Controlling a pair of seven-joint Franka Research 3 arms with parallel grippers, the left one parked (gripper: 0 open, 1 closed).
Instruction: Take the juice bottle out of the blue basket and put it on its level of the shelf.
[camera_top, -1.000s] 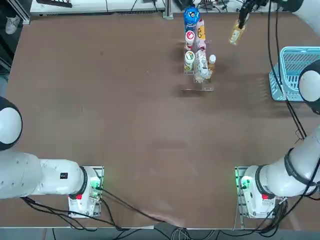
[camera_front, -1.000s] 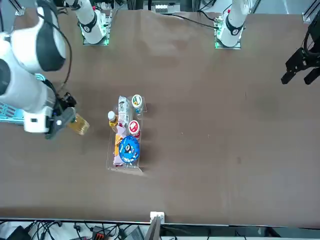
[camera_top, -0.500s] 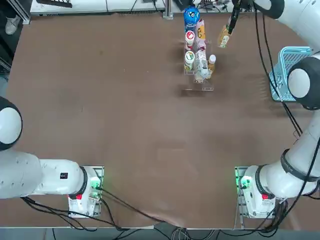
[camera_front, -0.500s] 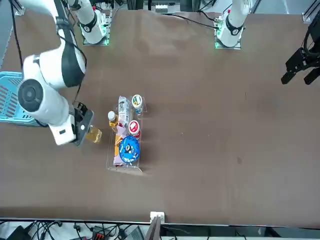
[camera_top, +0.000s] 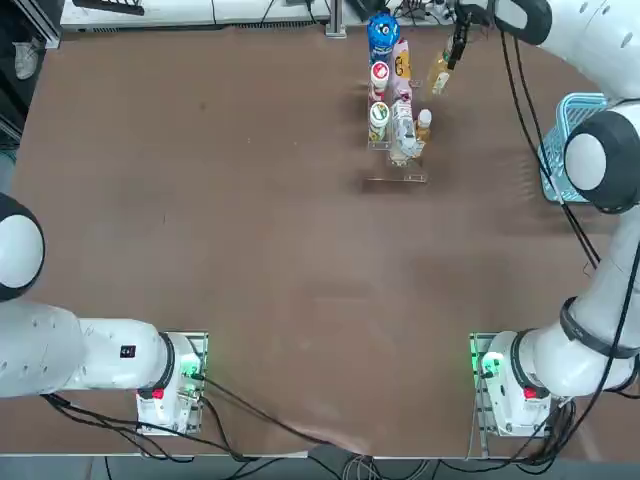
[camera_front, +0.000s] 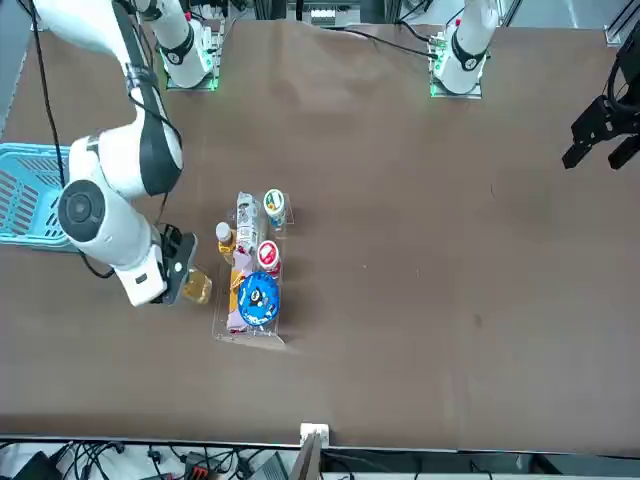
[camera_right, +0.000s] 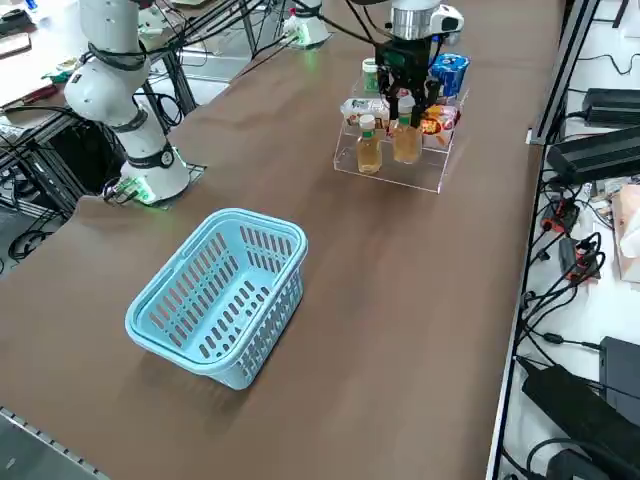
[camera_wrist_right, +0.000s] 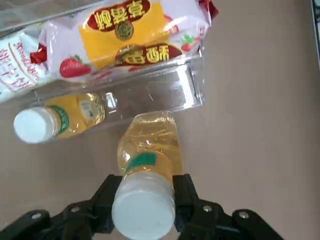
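Light-blue lattice-sided basket (camera_right: 218, 295), open-topped, alone on brown tabletop (camera_right: 400, 320). Clear tiered shelf (camera_right: 415, 178) beyond. Amber juice bottle with white cap (camera_right: 408, 140) upright at right gripper (camera_right: 407, 108); similar bottle (camera_right: 369, 150) just beside, on shelf. Blue can-like item (camera_right: 450, 72) behind gripper.

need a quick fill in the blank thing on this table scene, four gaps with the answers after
The right gripper holds a slim bottle of amber juice with a ____ cap. The light blue lattice basket is made of ____. The tiered rack is ____, not opaque. The big round lid on it is ____.

Missing words: white; plastic; clear; blue
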